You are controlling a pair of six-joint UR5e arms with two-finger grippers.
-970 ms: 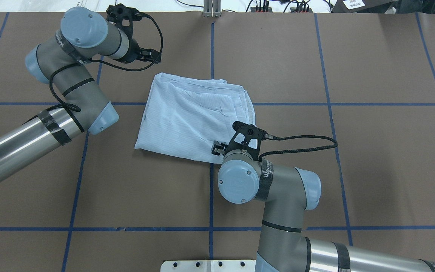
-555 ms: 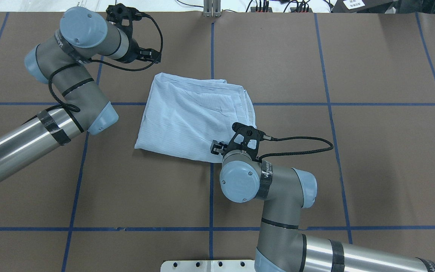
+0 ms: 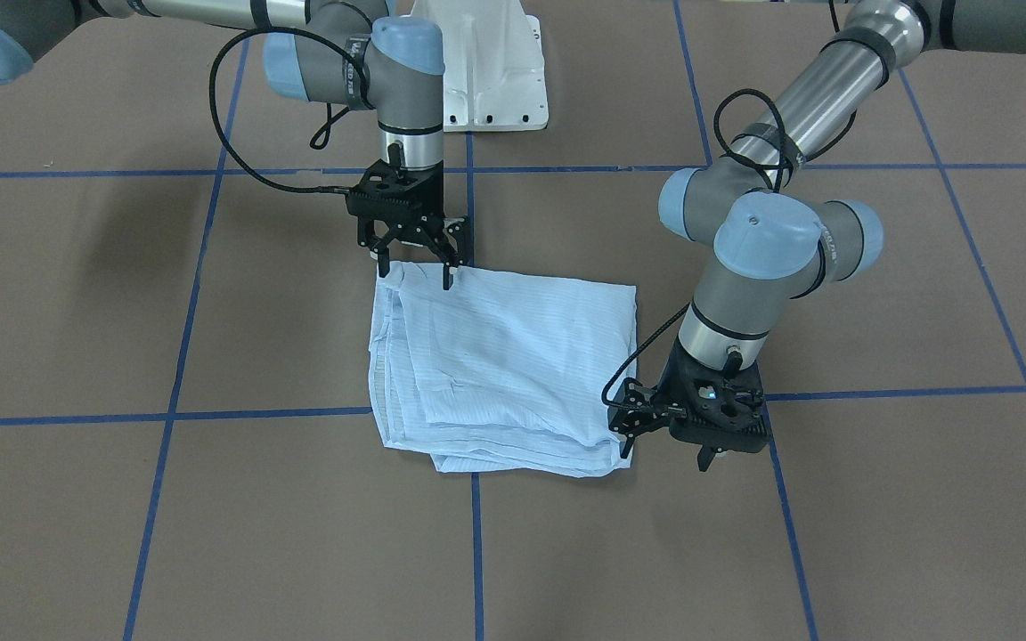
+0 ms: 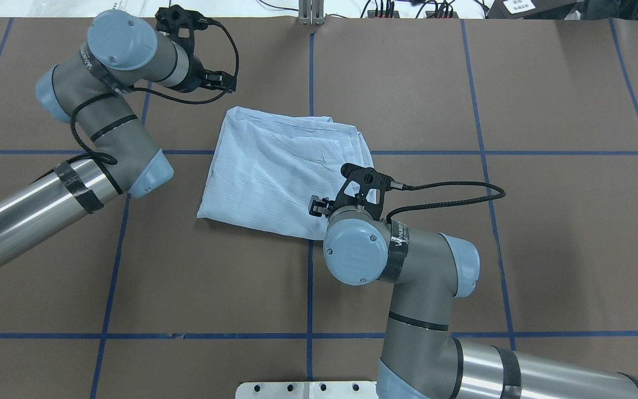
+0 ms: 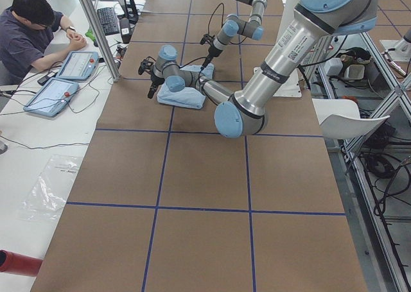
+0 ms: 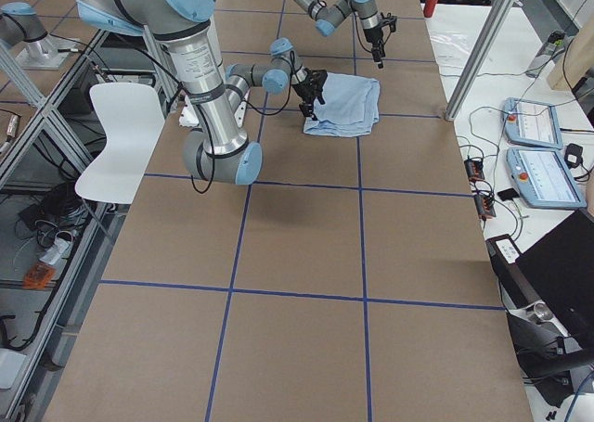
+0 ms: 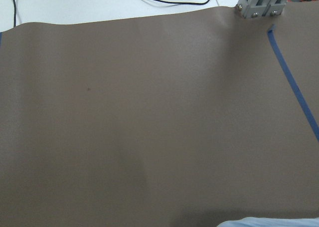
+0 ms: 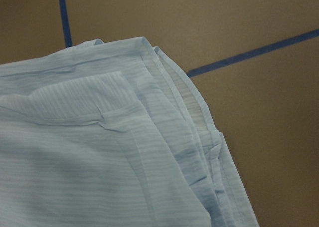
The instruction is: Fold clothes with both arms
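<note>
The light blue shirt (image 4: 280,172) lies folded into a rough square near the table's middle, with its stacked edges showing (image 8: 99,152). My right gripper (image 4: 317,208) hangs open just over the shirt's corner nearest the robot (image 3: 415,267), fingers pointing down and nothing between them. Beside the opposite far corner, my left gripper (image 4: 225,81) is low over the brown table (image 3: 631,432). It looks open and holds nothing. The left wrist view shows bare table, with only a sliver of shirt (image 7: 269,222) at the bottom edge.
Blue tape lines (image 4: 310,72) divide the brown table cover into squares. The white pedestal base (image 3: 486,71) stands at the robot's side. An aluminium post (image 4: 310,11) and cables sit at the far edge. A person (image 5: 32,35) sits at a side desk with tablets.
The right arm's wrist and elbow have turned, and its gripper has edged a little farther over the shirt's near corner. The left arm and the shirt have hardly moved.
</note>
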